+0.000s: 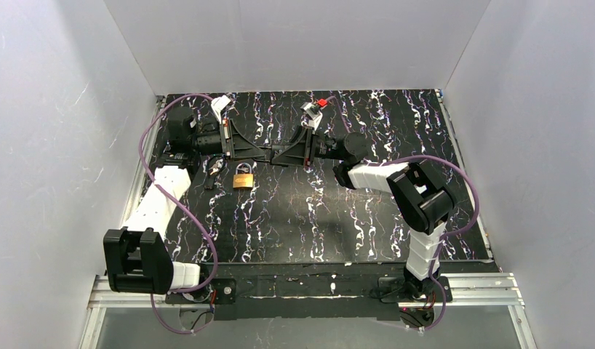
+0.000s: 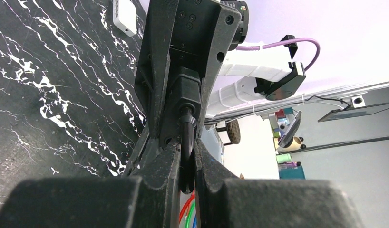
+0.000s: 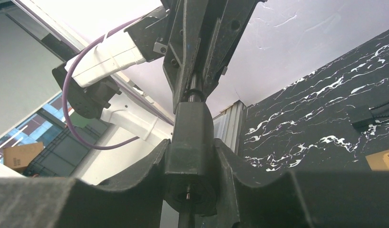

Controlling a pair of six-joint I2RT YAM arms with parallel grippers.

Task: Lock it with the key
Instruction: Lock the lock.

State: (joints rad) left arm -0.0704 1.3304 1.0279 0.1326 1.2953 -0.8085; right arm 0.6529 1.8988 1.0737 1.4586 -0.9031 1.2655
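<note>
The brass lock (image 1: 242, 178) lies flat on the black marbled table (image 1: 353, 218), below where my two grippers meet; one corner of it (image 3: 385, 160) shows in the right wrist view. A small dark piece (image 1: 217, 167) just left of it is a black padlock. My left gripper (image 1: 266, 153) (image 2: 186, 145) is shut on the shackle (image 2: 188, 152) of a small black padlock (image 2: 185, 92). My right gripper (image 1: 277, 155) (image 3: 191, 145) faces it, jaws pressed on both sides of that padlock's body (image 3: 192, 137). Its keyhole end (image 3: 189, 194) points at the right wrist camera.
A white block with a red part (image 1: 316, 107) is the wrist camera on one of my grippers, and another white piece (image 1: 222, 106) is the camera on the other. A small black item (image 1: 211, 185) lies left of the brass lock. Grey walls enclose the table on three sides.
</note>
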